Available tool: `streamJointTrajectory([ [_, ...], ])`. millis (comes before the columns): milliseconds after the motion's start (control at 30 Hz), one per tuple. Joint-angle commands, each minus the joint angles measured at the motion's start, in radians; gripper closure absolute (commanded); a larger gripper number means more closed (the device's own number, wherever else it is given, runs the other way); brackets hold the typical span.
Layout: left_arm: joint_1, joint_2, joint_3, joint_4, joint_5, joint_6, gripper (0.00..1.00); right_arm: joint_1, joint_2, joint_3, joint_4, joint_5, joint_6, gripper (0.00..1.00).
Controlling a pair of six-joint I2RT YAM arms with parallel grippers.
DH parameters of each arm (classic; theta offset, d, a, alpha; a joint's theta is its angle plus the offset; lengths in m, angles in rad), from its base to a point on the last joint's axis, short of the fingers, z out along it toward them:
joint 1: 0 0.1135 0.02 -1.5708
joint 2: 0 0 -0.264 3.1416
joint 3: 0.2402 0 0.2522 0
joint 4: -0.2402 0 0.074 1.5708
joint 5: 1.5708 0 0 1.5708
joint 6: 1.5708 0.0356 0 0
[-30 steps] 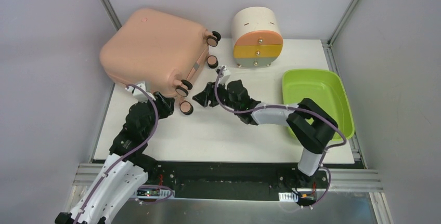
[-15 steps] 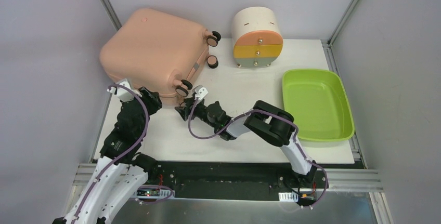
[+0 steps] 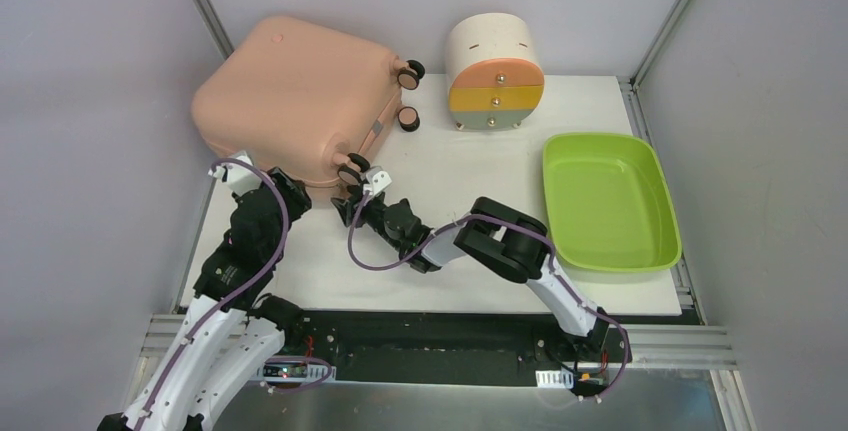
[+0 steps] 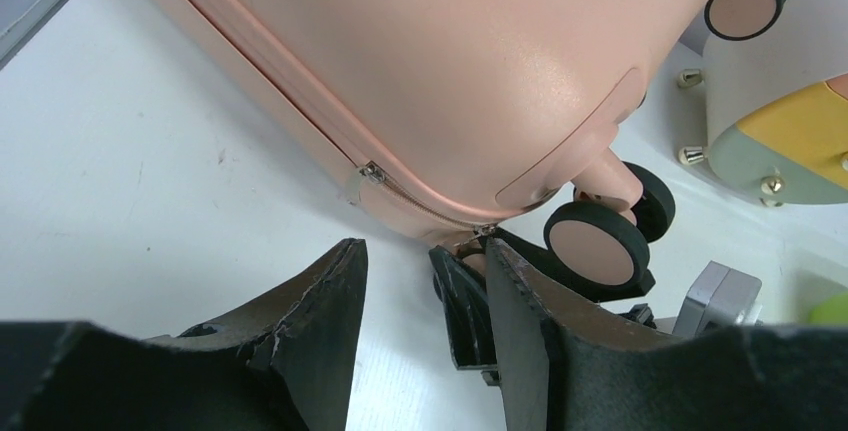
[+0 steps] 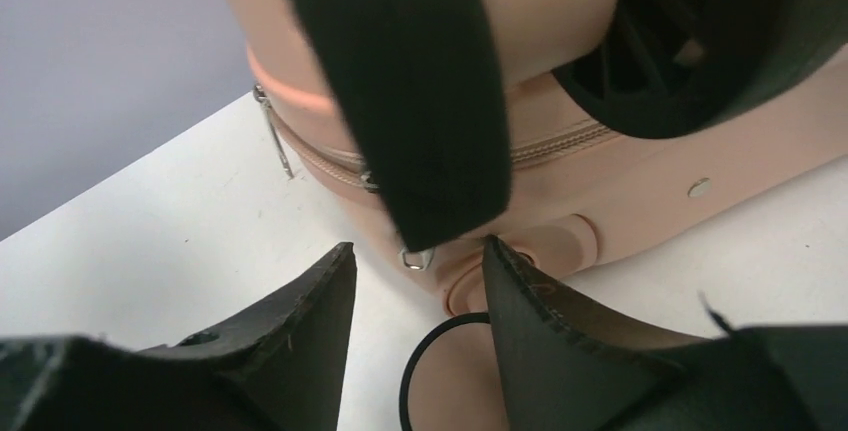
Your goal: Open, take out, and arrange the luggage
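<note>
The peach-pink luggage (image 3: 290,91) lies shut on the table's far left, its wheels toward the middle. My left gripper (image 3: 296,191) is open at its near edge. In the left wrist view its jaws (image 4: 425,251) stand apart over bare table, below the zipper seam and a zipper pull (image 4: 372,173). My right gripper (image 3: 345,211) is open at the luggage's near wheel corner. In the right wrist view its jaws (image 5: 418,256) stand apart with a small metal zipper pull (image 5: 412,258) just beyond the tips. A wheel (image 5: 450,381) lies under them.
A cream drawer unit (image 3: 495,61) with orange, yellow and grey drawers stands at the back centre. A lime-green tray (image 3: 605,201) sits at the right. The two grippers are close together at the luggage corner. Grey walls close in the left and back.
My right gripper has shifted slightly left at the luggage's near wheel corner. My left gripper has drawn back to the left along the luggage's near edge.
</note>
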Motion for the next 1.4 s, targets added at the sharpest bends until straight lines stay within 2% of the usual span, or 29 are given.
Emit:
streamJointTrajectory([
  [0,0.000,-0.004,0.054,-0.041,0.011,-0.038,0.52,-0.009,0.002,0.068,0.035,0.030,-0.021,0.53],
  [200,0.000,-0.056,0.061,-0.087,0.011,-0.126,0.52,-0.009,0.017,0.100,0.041,0.032,0.008,0.80],
  [367,0.000,-0.026,0.092,-0.096,0.094,-0.138,0.50,-0.006,0.018,0.129,0.059,0.016,0.020,1.00],
  [600,-0.001,0.081,0.149,-0.110,0.146,-0.366,0.44,-0.014,0.001,0.093,0.094,-0.023,0.036,0.99],
  [800,-0.003,0.182,0.155,-0.119,0.176,-0.529,0.42,-0.030,-0.010,0.068,0.094,-0.089,0.039,0.89],
  [967,-0.005,0.213,0.180,-0.128,0.153,-0.536,0.42,-0.040,-0.013,0.082,0.094,-0.132,0.036,0.83],
  [1367,-0.005,0.176,0.161,-0.153,0.077,-0.520,0.43,-0.030,0.004,0.131,0.094,-0.114,0.061,0.81],
])
